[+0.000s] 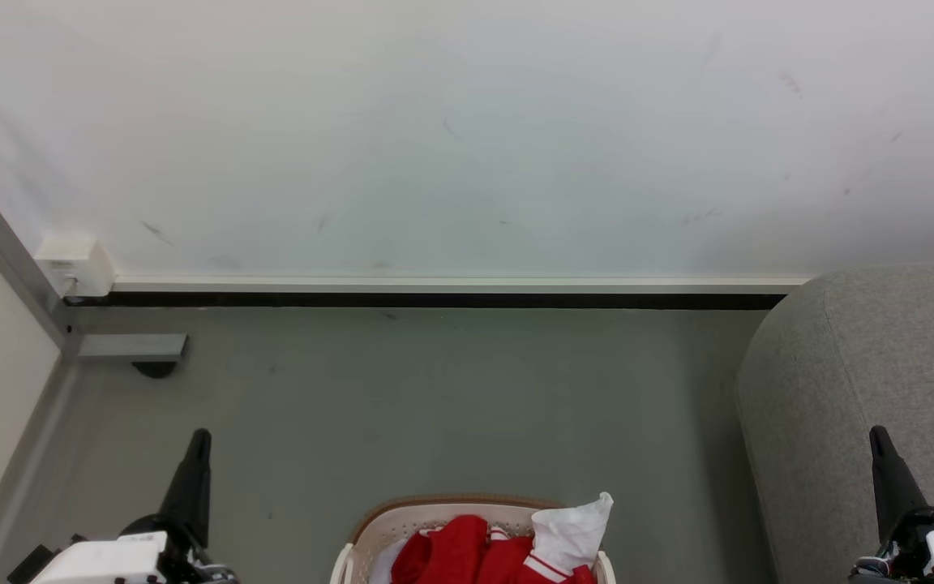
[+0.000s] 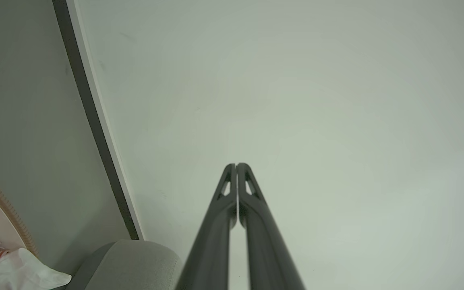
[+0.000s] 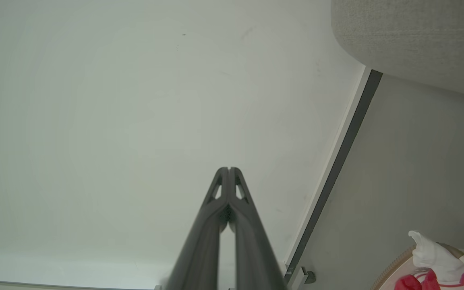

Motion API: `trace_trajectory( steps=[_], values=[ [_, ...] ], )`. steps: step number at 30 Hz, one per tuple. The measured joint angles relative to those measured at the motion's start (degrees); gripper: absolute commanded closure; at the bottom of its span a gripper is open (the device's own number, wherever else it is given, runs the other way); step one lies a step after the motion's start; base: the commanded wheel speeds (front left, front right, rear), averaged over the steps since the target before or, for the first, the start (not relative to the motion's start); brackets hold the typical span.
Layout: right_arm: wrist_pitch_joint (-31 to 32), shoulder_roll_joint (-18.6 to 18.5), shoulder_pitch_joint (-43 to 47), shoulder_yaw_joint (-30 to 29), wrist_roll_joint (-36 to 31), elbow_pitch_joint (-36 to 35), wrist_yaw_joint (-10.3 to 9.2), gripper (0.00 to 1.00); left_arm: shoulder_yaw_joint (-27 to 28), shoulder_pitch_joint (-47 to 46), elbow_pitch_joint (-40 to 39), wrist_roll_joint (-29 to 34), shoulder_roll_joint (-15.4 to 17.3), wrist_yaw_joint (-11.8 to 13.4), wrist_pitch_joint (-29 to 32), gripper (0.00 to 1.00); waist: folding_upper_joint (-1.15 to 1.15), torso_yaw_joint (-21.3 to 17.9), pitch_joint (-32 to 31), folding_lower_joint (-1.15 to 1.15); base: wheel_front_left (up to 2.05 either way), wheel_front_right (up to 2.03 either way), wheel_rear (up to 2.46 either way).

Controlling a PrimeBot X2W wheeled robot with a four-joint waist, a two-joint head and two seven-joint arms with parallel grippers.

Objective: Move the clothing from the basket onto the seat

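Red clothing (image 1: 467,551) with white parts lies heaped in the cream basket (image 1: 378,527) at the bottom middle of the head view; a white fold (image 1: 576,527) sticks up at its right. The grey seat (image 1: 864,389) stands to the right of the basket. My left gripper (image 1: 199,438) is at the lower left, shut and empty, fingers pointing up. My right gripper (image 1: 878,434) is at the lower right in front of the seat, also shut and empty. In the wrist views the left gripper (image 2: 236,165) and the right gripper (image 3: 229,169) point at the white wall with tips pressed together.
A white wall (image 1: 467,138) with a dark skirting strip (image 1: 434,300) runs behind the grey floor (image 1: 434,405). A grey metal frame leg (image 1: 5,259) with a foot and a white socket box (image 1: 74,264) stand at the left.
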Motion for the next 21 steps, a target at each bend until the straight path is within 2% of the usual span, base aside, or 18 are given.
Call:
trace_trajectory(
  steps=[21],
  values=[
    [0.2, 0.1, 0.0, -0.2, -0.3, 0.0, 0.00, 1.00, 0.1, 0.0, 0.0, 0.1, -0.1, 0.0, 0.1, 1.00, 0.00, 0.0, 0.0, 0.00, 0.00, 0.00, 0.00]
  ],
)
